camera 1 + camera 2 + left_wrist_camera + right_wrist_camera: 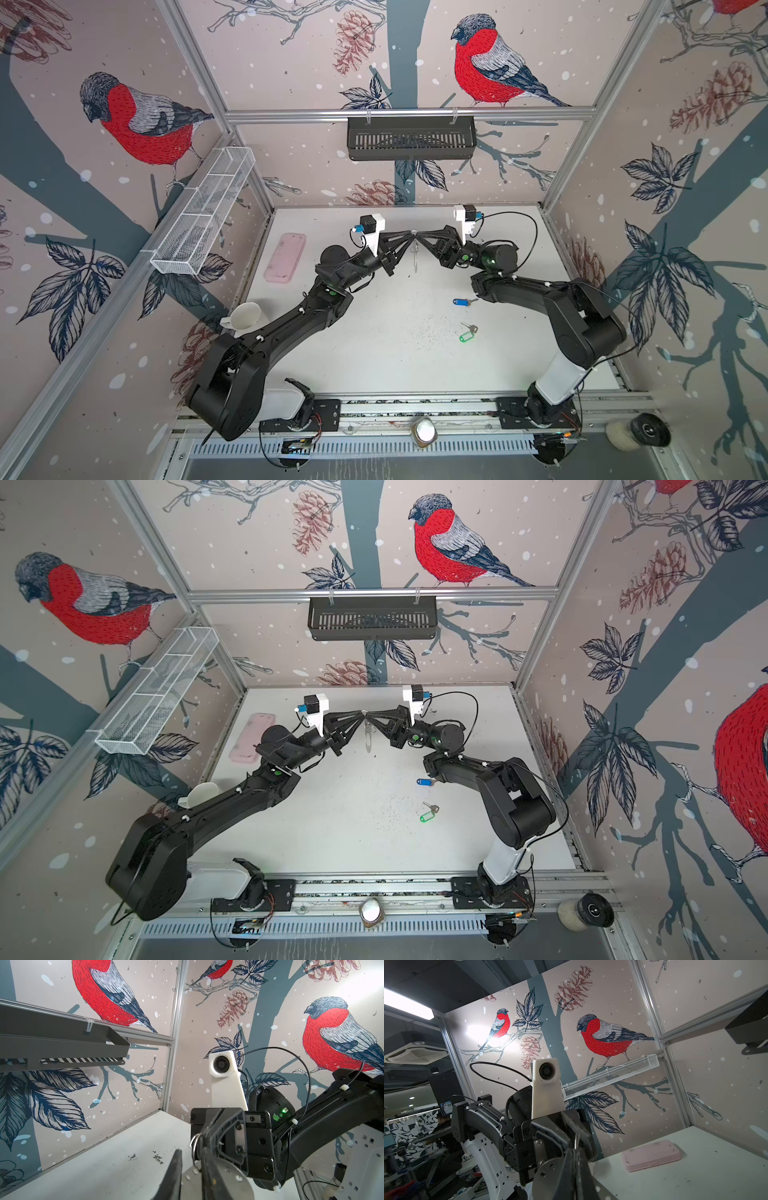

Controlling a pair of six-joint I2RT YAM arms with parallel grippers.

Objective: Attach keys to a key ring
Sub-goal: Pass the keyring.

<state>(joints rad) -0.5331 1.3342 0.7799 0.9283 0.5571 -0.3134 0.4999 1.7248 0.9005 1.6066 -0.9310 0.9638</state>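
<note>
Opening the wire ring seems the step — the right claw, shut tight, holds the key ring over the tabletop's far middle, the left claw barely open beside it — and next the blue-tagged key, lying toward the right edge, needs fetching.

I see a grey key ring at my black right gripper. Nearer to me than that gripper lie a blue-tagged key and a green-tagged key.

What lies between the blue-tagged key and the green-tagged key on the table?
Nothing: in both top views only bare white table separates the blue-tagged key from the green-tagged key; they lie apart, not touching.
</note>
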